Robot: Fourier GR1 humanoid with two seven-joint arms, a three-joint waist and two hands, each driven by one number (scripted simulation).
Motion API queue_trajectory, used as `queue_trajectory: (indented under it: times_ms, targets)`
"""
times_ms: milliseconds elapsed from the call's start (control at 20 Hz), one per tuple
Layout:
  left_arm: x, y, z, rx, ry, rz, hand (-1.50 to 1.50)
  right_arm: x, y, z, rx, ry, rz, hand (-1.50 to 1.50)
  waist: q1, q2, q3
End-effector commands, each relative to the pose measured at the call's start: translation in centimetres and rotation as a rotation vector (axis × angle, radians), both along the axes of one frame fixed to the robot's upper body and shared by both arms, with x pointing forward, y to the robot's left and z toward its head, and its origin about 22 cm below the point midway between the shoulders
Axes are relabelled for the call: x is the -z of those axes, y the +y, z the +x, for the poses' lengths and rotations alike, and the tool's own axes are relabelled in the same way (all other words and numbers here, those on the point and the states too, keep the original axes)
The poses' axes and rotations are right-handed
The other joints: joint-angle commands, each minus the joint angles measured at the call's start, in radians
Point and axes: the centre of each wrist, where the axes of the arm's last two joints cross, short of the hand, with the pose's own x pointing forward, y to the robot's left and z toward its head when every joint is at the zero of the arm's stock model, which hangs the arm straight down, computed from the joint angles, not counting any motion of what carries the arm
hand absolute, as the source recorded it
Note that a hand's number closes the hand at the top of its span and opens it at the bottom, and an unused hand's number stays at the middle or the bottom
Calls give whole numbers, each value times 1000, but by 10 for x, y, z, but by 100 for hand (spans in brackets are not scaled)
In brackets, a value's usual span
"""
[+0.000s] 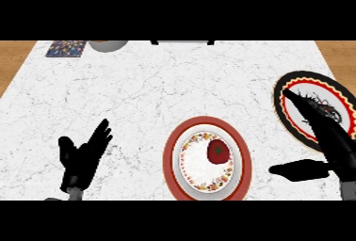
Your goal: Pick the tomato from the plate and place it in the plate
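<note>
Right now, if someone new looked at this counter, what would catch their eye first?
Probably the red tomato, sitting on a flower-rimmed white plate that rests on a red plate at lower centre. Next, the black, red and yellow patterned plate at the right edge, with the right hand stretched over it, fingers straight. The left hand rests open at lower left.
</note>
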Motion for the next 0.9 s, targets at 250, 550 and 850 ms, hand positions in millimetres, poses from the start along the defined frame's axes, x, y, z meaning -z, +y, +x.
queue_trajectory:
  times_ms: [250,550,850]
  targets:
    - [1,-5,12,-11,27,-9,0,8,65,4,4,116,-125,-150,-1,2,2]
    - [2,10,4,-5,-5,6,0,24,73,-10,16,204,-189,-150,-5,1,2]
    - [6,-6,6,-10,-2,-9,0,45,112,3,-16,256,-147,-150,-2,1,2]
